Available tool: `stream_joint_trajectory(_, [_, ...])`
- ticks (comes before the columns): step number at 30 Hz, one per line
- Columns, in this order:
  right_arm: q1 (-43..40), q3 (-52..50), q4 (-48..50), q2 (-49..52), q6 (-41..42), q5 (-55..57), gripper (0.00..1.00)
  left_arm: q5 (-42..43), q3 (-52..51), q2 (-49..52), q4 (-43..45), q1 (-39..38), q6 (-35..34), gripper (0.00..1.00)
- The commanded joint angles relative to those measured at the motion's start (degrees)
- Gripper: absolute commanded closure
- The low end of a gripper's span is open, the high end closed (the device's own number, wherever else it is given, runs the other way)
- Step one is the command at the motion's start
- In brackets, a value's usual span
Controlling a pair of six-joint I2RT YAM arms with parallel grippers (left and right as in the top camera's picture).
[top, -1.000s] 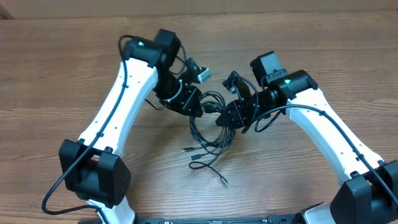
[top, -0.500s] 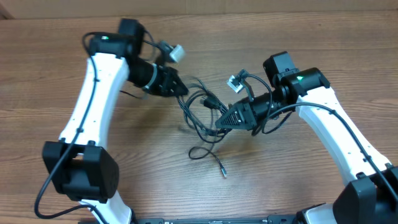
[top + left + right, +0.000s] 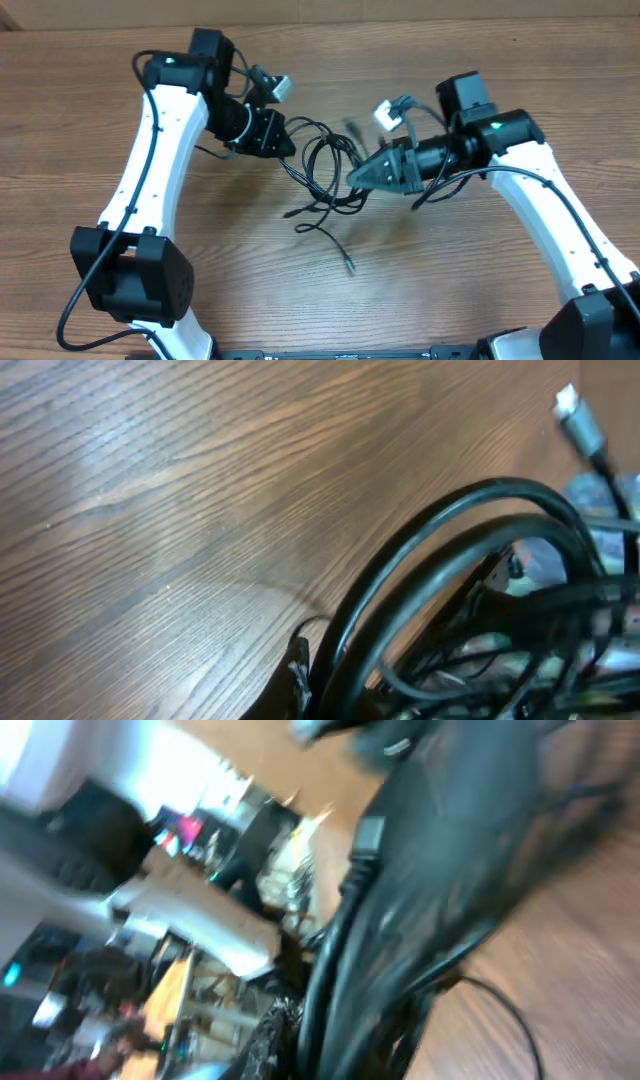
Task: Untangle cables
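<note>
The left gripper (image 3: 281, 137) is clamped tight on one side of the thin black flexible cables (image 3: 322, 168). The right gripper (image 3: 357, 177) looks pinched on the opposite side, so the tangle spans looped between them over the brown wood-grain table (image 3: 470, 290), loose plug ends (image 3: 349, 268) trailing. To do this pull well, I judge the arms should separate slowly and level, letting loops slide free rather than cinch into a knot.

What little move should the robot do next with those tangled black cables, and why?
Probably ease the two arms slightly apart. The left gripper and right gripper each look shut on the cables, and the loops between them are bunched together, so a gentle sideways pull may open them.
</note>
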Motion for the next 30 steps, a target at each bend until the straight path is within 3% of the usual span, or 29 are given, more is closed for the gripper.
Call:
stream_joint_trajectory(1, [-3.3, 0.3, 0.6, -2.3, 19.4, 15.7, 0.91, -2.1, 1.5, 0.1, 0.3, 0.0, 0.3, 0.96])
stream_joint_trajectory(7, [-5.3, 0.3, -3.0, -2.3, 41.8, 48.2, 0.9, -2.1, 1.5, 0.1, -0.1, 0.7, 0.2, 0.96])
stream_joint_trajectory(11, [-5.0, 0.2, -5.4, -2.3, 46.5, 59.7, 0.85, -2.0, 1.5, 0.1, -1.2, -0.1, 0.3, 0.96])
stream_joint_trajectory(12, [-5.0, 0.2, -5.4, -2.3, 46.5, 59.7, 0.84, -2.0, 1.5, 0.1, -1.3, -0.3, 0.3, 0.96])
stream_joint_trajectory(17, [-5.0, 0.2, -4.2, -2.3, 37.0, 51.0, 0.53, -1.7, 1.5, 0.1, -0.6, -3.1, 0.2, 0.96])
stream_joint_trajectory(19, [-5.0, 0.2, -3.7, -2.3, 32.9, 45.5, 0.48, 0.5, 1.6, 0.1, 0.5, -3.7, 0.2, 0.96])
stream_joint_trajectory(25, [-5.0, 0.2, -3.3, -2.3, 28.4, 35.4, 0.46, 12.4, 4.5, 0.0, 2.3, -3.3, -0.4, 0.96])
stream_joint_trajectory(30, [-5.0, 0.2, -0.8, -3.7, 28.7, 27.0, 0.53, 12.8, 8.8, 0.0, 1.0, -4.0, -8.2, 0.96])
